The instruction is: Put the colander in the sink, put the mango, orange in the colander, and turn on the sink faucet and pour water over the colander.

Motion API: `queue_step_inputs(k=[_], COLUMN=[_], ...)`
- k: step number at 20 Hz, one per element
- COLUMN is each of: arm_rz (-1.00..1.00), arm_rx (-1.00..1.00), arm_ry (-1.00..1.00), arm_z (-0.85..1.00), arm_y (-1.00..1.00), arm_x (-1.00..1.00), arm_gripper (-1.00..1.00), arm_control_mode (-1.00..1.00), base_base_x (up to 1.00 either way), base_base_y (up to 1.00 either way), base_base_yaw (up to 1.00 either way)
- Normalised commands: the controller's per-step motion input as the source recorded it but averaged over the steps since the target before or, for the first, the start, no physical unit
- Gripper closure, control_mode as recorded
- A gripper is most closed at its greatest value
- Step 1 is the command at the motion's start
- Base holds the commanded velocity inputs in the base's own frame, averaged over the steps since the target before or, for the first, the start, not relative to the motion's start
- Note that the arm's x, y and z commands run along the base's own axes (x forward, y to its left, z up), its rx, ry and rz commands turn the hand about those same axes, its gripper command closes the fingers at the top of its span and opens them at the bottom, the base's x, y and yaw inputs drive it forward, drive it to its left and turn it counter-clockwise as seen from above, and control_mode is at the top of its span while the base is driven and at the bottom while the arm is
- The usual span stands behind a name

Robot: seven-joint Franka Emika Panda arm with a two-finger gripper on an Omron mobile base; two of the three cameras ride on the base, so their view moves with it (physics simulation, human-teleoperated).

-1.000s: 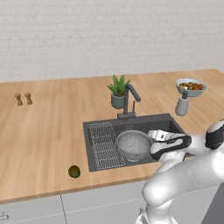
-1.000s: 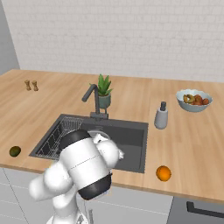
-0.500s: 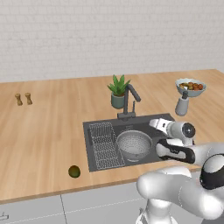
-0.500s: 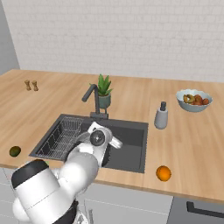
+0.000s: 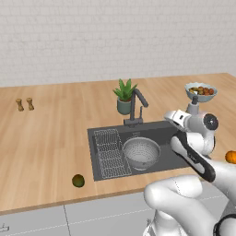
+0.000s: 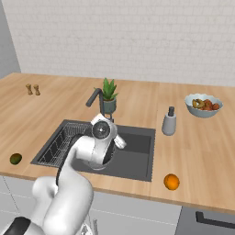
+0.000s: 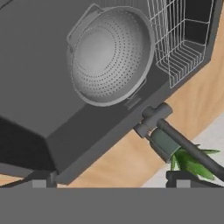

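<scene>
Silver-grey, the colander [image 5: 142, 152] sits empty inside the sink [image 5: 159, 132], beside the wire rack [image 5: 110, 153] and in front of the faucet [image 5: 136, 104]. Above the sink's right part, the gripper [image 7: 111, 181] hangs with its jaws wide apart, holding nothing. On the counter [image 5: 46, 138], the mango [image 5: 78, 180] lies left of the sink and the orange [image 6: 171, 181] right of it.

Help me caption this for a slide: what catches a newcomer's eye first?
The silver colander sits empty in the dark sink, beside the wire rack. The white arm bends over the sink's right side. Both fruits lie on the wooden counter: the mango left of the sink, the orange right.
</scene>
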Motion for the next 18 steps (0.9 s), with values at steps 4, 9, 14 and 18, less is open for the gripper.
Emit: queue_step_inputs(k=[4, 9, 14, 18], arm_rz=[0.00, 0.00, 0.00, -0.01], arm_rx=[0.25, 0.15, 0.01, 0.00], arm_ry=[0.08, 0.16, 0.24, 0.25], arm_z=[1.00, 1.00, 0.75, 0.49], arm_y=[-0.67, -0.21, 0.50, 0.96], arm_x=[-0.66, -0.77, -0.80, -0.69], arm_gripper=[-1.00, -1.00, -1.00, -1.00], arm_control_mode=[-1.00, -1.00, -1.00, -1.00], base_base_x=[0.00, 0.00, 0.00, 0.00], base_base_y=[0.00, 0.00, 0.00, 0.00], base_base_yaw=[0.00, 0.00, 0.00, 0.00])
